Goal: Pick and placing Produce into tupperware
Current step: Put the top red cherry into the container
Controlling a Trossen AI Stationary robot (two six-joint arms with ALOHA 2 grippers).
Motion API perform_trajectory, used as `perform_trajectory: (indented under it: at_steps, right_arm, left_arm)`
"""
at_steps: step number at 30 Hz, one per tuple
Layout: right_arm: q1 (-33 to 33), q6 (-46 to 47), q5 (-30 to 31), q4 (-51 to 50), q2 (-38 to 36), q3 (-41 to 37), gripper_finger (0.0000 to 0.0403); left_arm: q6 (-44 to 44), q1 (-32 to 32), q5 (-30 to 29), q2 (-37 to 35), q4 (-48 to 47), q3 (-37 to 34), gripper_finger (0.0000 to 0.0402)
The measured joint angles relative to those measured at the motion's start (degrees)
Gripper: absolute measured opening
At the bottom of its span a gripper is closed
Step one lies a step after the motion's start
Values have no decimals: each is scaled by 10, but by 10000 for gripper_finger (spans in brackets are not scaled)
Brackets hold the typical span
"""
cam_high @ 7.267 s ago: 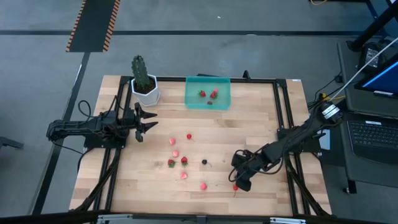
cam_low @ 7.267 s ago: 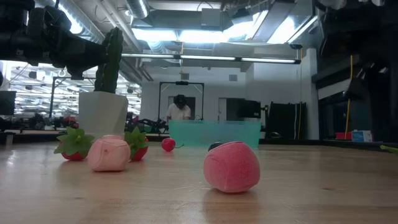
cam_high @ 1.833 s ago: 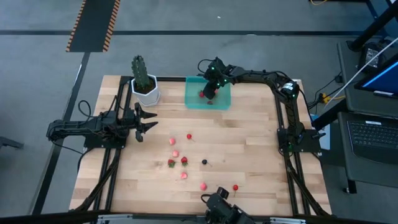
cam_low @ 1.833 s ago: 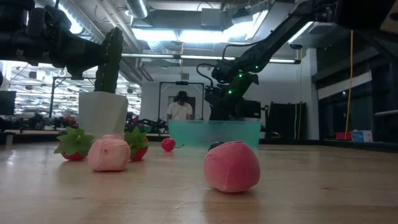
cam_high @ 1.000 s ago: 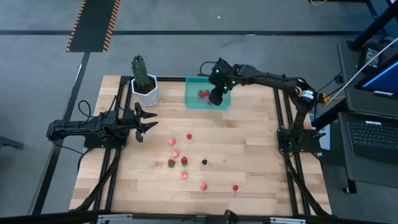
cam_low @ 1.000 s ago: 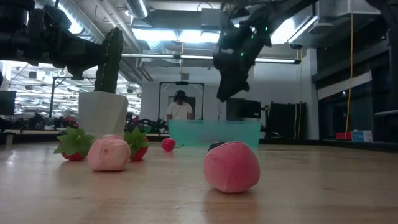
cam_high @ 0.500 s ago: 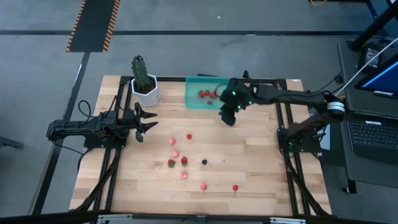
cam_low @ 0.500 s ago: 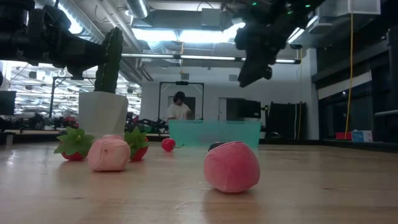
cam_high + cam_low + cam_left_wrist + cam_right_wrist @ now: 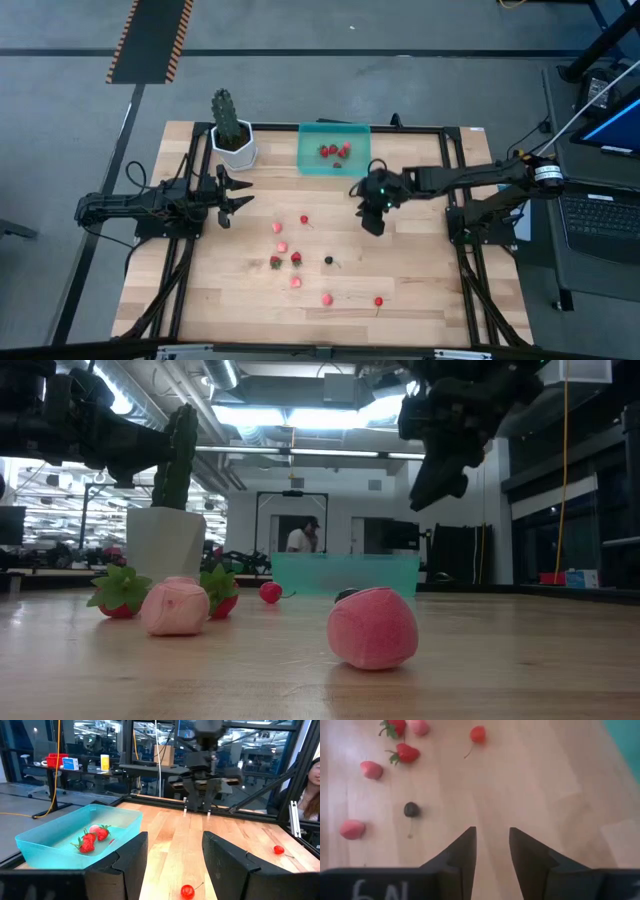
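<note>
tupperware: Your teal tupperware (image 9: pixel 334 149) sits at the back of the table, just beside the white pot with the cactus (image 9: pixel 229 128). A few red berries already lie inside it.

loose produce: The other berries (image 9: pixel 289 252) lie on the bare wood, in front of the tupperware and well apart from it. The dark berry (image 9: pixel 410 809) is there with them, with its thin stem pointing away.

right gripper: Your right gripper (image 9: pixel 372 222) hangs in the air between the tupperware and the loose berries. Its fingers have a small gap and hold nothing.

left gripper: Your left gripper (image 9: pixel 240 192) waits in front of the cactus pot. Its fingers are apart and empty.

how they handle: The berries look tiny, light and soft, like little stuffed toys. They may roll or squash.

where to grab: You should pinch one round the fat middle, not by the green leaves or stem. Squeeze gently.
</note>
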Motion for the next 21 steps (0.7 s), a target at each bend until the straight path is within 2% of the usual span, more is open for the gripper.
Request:
perform_trajectory:
  at_steps: [8,14,17,21]
  right_arm:
    - [104,21,42,12,0,0,105]
    - [136,22,47,38,0,0,105]
    - [146,21,47,42,0,0,105]
    - [157,22,87,41,0,0,105]
  left_arm:
    - [2,0,0,0,0,0,181]
    - [2,0,0,0,5,0,181]
    - [-16,0,14,0,37,0,181]
    - [-28,-1,38,0,51,4,181]
